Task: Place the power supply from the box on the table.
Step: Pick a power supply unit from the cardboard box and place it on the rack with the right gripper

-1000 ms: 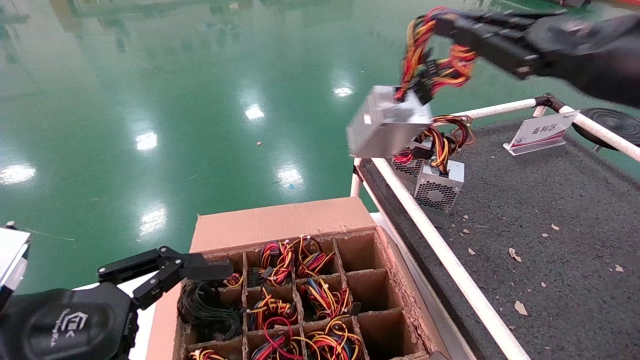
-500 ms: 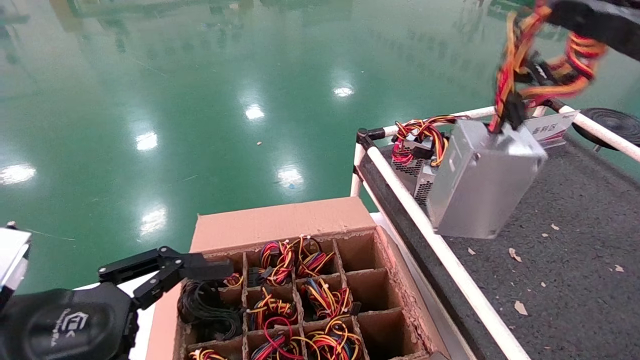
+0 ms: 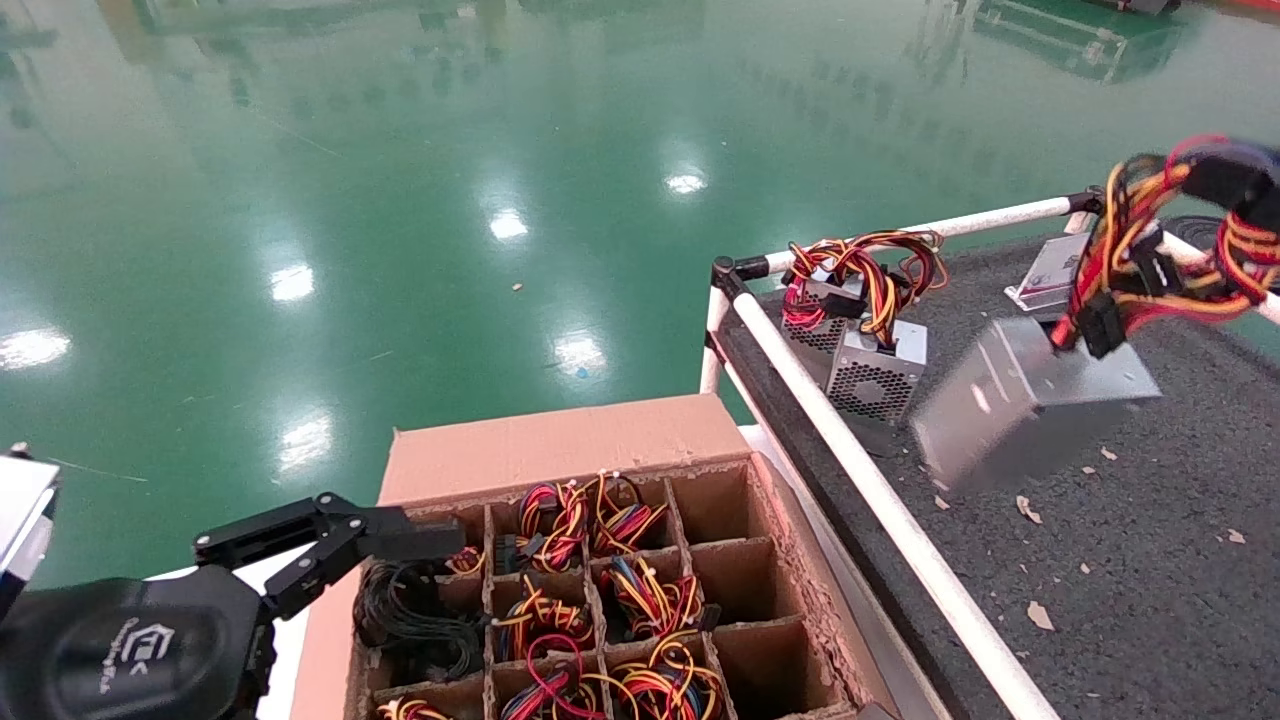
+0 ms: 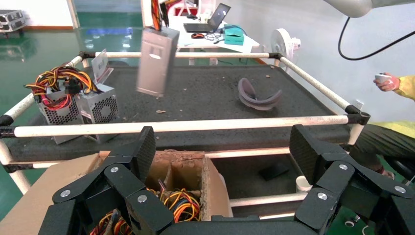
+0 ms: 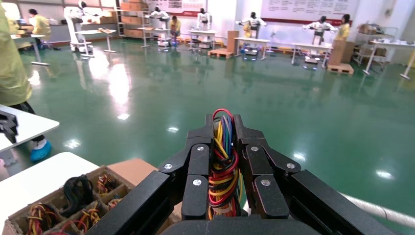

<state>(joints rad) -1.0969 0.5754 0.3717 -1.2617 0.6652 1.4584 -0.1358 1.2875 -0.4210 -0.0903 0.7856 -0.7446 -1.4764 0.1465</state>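
The power supply [image 3: 1030,400], a plain grey metal unit, hangs tilted just above the table [image 3: 1150,580] by its looped red, yellow and black wires [image 3: 1150,270]. My right gripper [image 3: 1225,175] is shut on that wire loop at the far right edge of the head view; the right wrist view shows the wires [image 5: 224,166] pinched in that gripper [image 5: 224,125]. In the left wrist view the power supply [image 4: 155,61] dangles over the matting. My left gripper [image 3: 440,540] [image 4: 222,147] is open beside the box [image 3: 560,450], holding nothing.
Two vented units [image 3: 860,350] with wire bundles stand at the table's left corner. A sign card [image 3: 1045,275] sits behind the hanging unit. A white rail [image 3: 880,500] edges the table. Several box cells [image 3: 640,600] hold wired units. A dark curved piece [image 4: 258,95] lies on the matting.
My right gripper has carried the power supply to the right and lower, from above the table's corner rail to out over the matting; the unit swings. The left arm has stayed still.
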